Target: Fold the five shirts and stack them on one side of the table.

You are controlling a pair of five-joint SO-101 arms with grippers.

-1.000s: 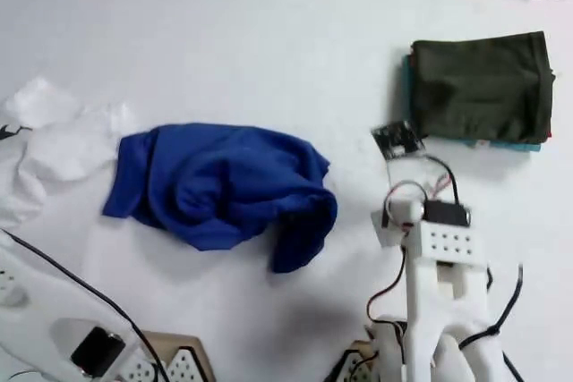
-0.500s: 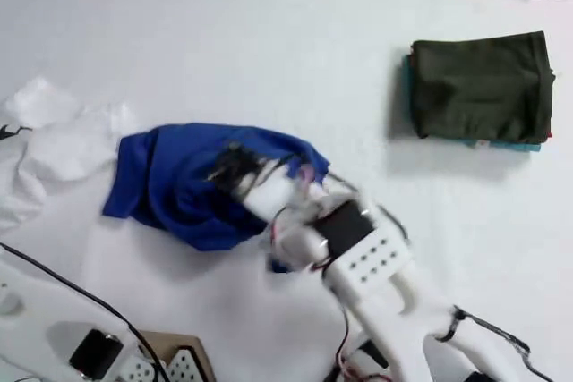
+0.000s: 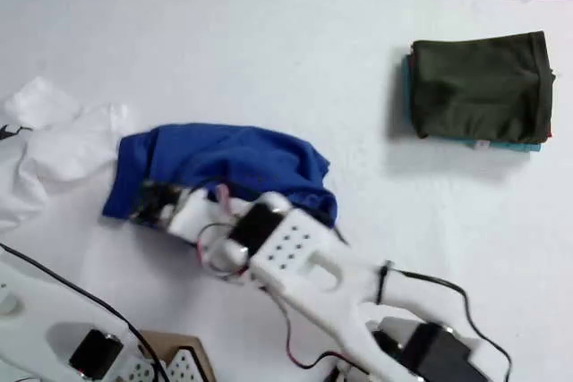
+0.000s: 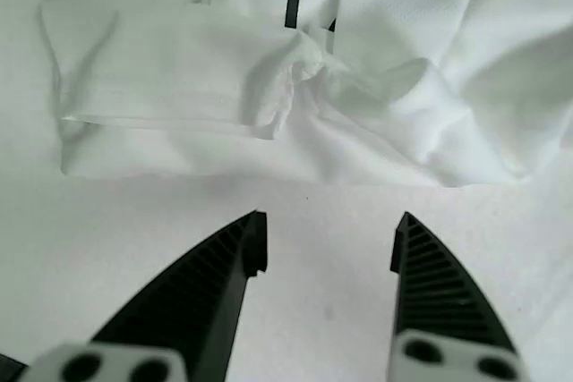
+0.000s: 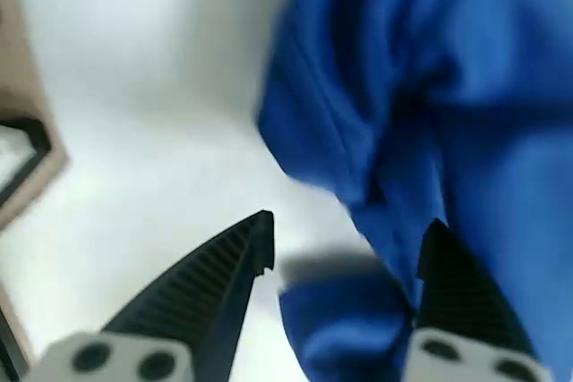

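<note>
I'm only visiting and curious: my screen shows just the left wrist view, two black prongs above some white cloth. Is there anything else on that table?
Observer: Yes. In the high view a crumpled blue shirt lies right beside that white shirt.
Operator: Is anything touching the blue one?
Observer: The right gripper is at its near edge, open, with blue cloth by its fingers.
Operator: Has anything been folded yet?
Observer: A folded stack sits on the right side of the table, dark green on top with a teal edge showing beneath.
</note>
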